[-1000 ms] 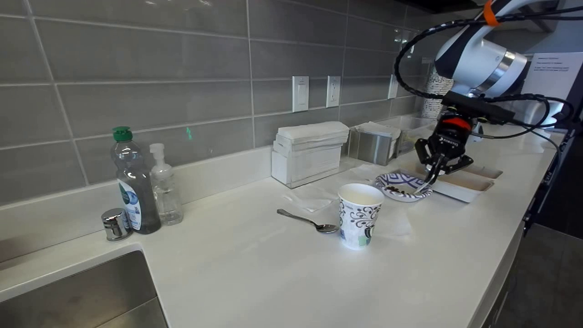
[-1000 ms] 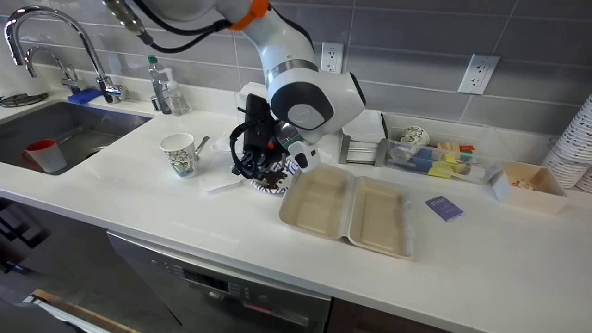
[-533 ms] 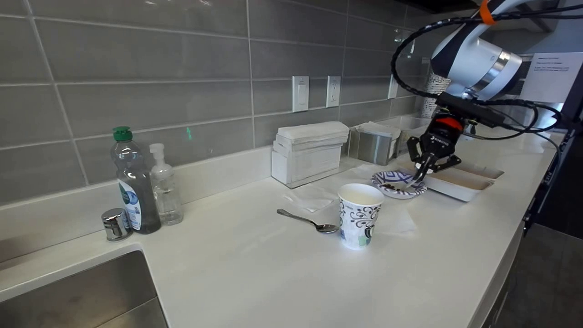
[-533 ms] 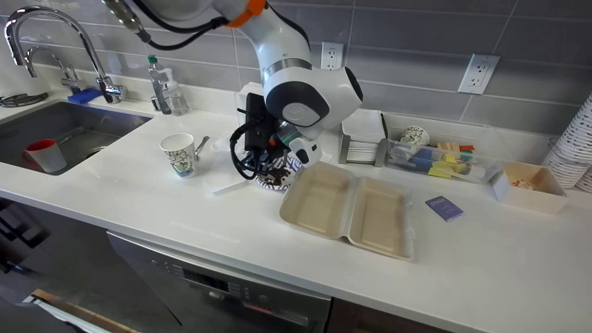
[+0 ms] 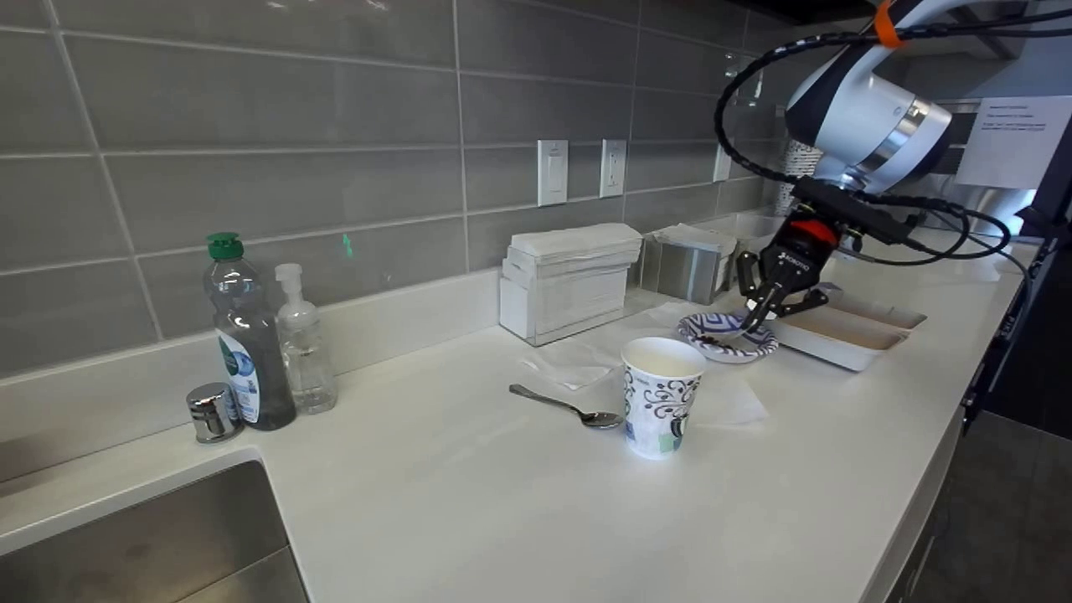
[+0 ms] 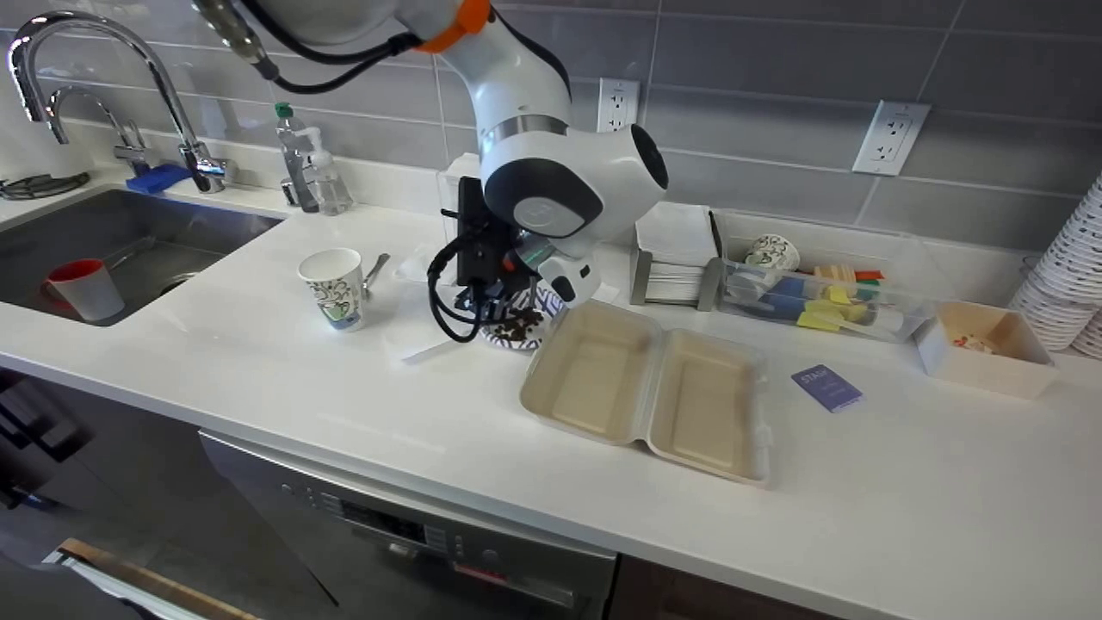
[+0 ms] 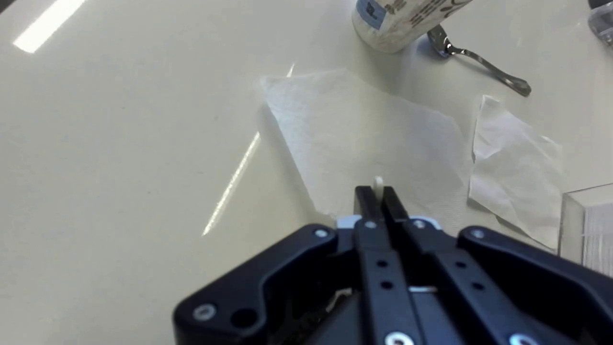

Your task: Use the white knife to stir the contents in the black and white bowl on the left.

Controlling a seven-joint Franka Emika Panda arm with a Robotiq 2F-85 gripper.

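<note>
My gripper is shut on the white knife, whose pale end pokes out between the black fingertips in the wrist view. In an exterior view the knife slants down from the fingers into the black and white bowl. The bowl is shallow, with a dark-and-white patterned rim and dark crumbly contents. From this side the gripper and its cables cover part of the bowl, and the knife's lower part cannot be made out. The gripper hides the bowl almost wholly in the wrist view.
A patterned paper cup stands near the bowl, with a metal spoon beside it. Napkins lie on the counter. An open takeout box sits right against the bowl's side. Napkin stacks line the wall.
The arm and gripper have shifted toward the wall and tilted slightly. The bowl has slid a little the same way, and the napkin beside it has shifted slightly. The grip on the knife stays the same.
</note>
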